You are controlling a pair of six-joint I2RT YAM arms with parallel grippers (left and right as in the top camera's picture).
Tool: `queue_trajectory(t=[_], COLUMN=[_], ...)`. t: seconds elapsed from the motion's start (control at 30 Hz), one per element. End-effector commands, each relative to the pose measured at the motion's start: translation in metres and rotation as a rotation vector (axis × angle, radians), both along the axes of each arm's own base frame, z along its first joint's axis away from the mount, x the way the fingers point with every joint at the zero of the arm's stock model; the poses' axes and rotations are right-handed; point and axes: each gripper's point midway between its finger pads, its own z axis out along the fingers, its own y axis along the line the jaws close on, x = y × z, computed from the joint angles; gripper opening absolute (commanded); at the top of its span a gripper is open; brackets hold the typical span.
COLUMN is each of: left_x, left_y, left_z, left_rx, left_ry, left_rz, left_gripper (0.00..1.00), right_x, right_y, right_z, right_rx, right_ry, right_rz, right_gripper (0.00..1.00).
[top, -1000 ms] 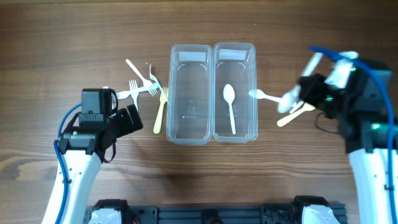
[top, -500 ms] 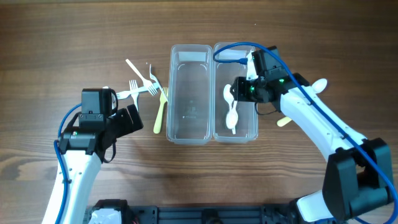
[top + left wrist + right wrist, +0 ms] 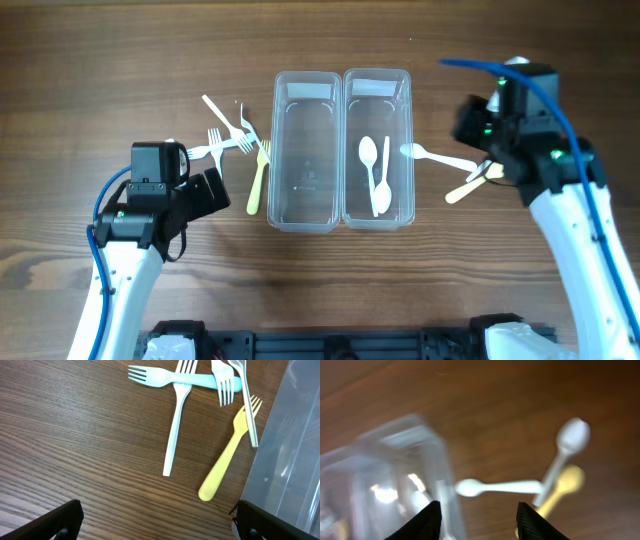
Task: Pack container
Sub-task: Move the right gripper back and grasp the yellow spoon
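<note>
Two clear plastic containers stand side by side: the left one is empty, the right one holds two white spoons. Several forks, including a yellow one and white ones, lie left of the containers. Spoons lie right of them: a pale one, a white one and a yellow one. My left gripper is open and empty above bare table below the forks. My right gripper is open and empty, raised between the right container and the loose spoons.
The containers sit at mid-table on dark wood. The right container's wall shows blurred at left in the right wrist view. The left container's edge fills the right side of the left wrist view.
My right arm carried a spoon over the right container, left it there beside the first spoon, and has swung back to the right. The left arm has not moved.
</note>
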Motion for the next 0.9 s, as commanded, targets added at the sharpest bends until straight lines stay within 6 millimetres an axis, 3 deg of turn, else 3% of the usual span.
queue_trajectory(t=[0.0, 0.1, 0.27, 0.43, 0.67, 0.87], left_x=[0.005, 0.005, 0.005, 0.005, 0.005, 0.005], left_y=[0.004, 0.004, 0.004, 0.004, 0.004, 0.004], left_z=[0.008, 0.008, 0.008, 0.008, 0.008, 0.008], left_rx=[0.018, 0.018, 0.018, 0.018, 0.018, 0.019], left_ry=[-0.024, -0.024, -0.024, -0.024, -0.024, -0.024], left_rz=[-0.002, -0.002, -0.002, -0.002, -0.002, -0.002], left_gripper=[1.00, 1.00, 1.00, 1.00, 1.00, 1.00], right_x=[-0.012, -0.015, -0.018, -0.014, -0.038, -0.045], right_y=[-0.055, -0.070, -0.067, -0.067, -0.064, -0.063], right_z=[-0.064, -0.110, -0.156, -0.169, -0.201, -0.206], right_rx=[0.016, 0.072, 0.184, 0.190, 0.190, 0.187], right_ry=[0.211, 0.353, 0.477, 0.476, 0.513, 0.527], right_rz=[-0.250, -0.319, -0.370, -0.383, -0.397, -0.392], right_gripper=[0.47, 0.46, 0.44, 0.46, 0.48, 0.48])
